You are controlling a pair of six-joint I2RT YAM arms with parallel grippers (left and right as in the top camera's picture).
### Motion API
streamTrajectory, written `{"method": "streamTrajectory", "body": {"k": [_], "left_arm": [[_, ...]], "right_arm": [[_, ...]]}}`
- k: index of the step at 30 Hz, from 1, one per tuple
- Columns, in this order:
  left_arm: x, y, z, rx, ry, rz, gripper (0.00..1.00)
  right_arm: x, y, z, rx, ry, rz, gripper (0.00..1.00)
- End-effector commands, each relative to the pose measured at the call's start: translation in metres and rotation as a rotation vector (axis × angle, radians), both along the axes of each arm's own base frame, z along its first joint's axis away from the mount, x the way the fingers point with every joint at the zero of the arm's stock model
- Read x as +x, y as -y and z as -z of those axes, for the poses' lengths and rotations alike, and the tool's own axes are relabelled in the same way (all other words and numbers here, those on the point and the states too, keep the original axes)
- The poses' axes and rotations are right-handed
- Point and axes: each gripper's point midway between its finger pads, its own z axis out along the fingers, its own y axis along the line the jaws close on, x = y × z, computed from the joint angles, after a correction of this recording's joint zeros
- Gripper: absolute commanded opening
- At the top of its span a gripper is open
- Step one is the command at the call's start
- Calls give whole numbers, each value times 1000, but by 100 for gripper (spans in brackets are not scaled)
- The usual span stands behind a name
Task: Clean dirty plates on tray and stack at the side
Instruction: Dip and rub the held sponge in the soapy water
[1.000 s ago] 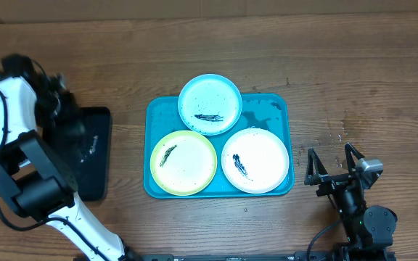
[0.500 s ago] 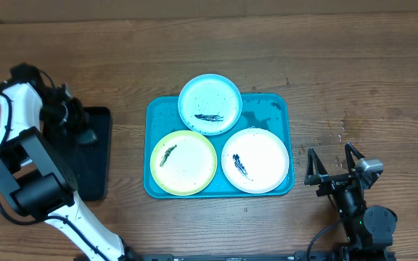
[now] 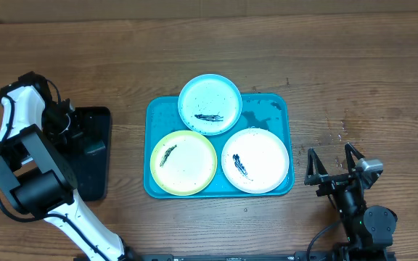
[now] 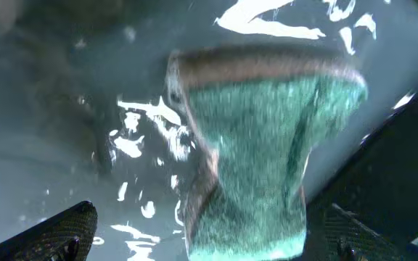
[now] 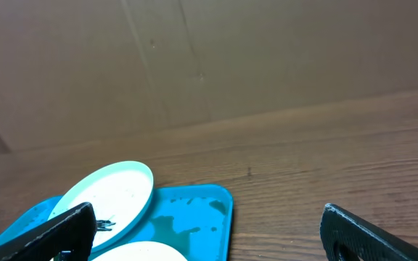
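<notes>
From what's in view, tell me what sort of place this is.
Probably a test bench for dishwashing practice: wooden table, tray of smeared plates, sponge in a wet black tray.

The left arm reaches in from the left side, its wrist bent downward. The left gripper points straight down with its 2 jaws spread wide. The right arm sits low at the right. The right gripper is held level, its jaws wide apart and holding nothing.
</notes>
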Motion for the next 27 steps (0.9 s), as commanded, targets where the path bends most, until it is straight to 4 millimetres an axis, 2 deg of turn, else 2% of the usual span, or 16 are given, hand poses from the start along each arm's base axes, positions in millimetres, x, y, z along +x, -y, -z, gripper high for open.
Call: {"method": "streamTrajectory", "body": {"k": [1, 7, 9, 11, 14, 15, 18, 20, 22, 27], "left_arm": [[2, 11, -8, -55, 12, -12, 100], [-12, 30, 2, -131, -32, -44, 99], [-13, 32, 11, -126, -36, -82, 93], [-11, 31, 13, -121, -27, -84, 85], [-7, 29, 14, -112, -9, -83, 77], [-6, 29, 15, -111, -5, -82, 74], [-5, 30, 15, -109, -2, -76, 49], [-4, 30, 15, -100, -3, -71, 24], [-5, 29, 15, -95, -5, -70, 4], [-6, 28, 15, -89, -11, -68, 4]], "right_arm": [[1, 1, 3, 0, -4, 6, 100], [1, 1, 3, 0, -4, 6, 100], [1, 1, 3, 0, -4, 6, 100], [1, 1, 3, 0, -4, 6, 100], [1, 1, 3, 0, -4, 6, 100], [1, 1, 3, 0, -4, 6, 100], [1, 1, 3, 0, -4, 6, 100], [1, 1, 3, 0, -4, 6, 100], [1, 1, 3, 0, -4, 6, 100], [1, 1, 3, 0, -4, 6, 100]]}}
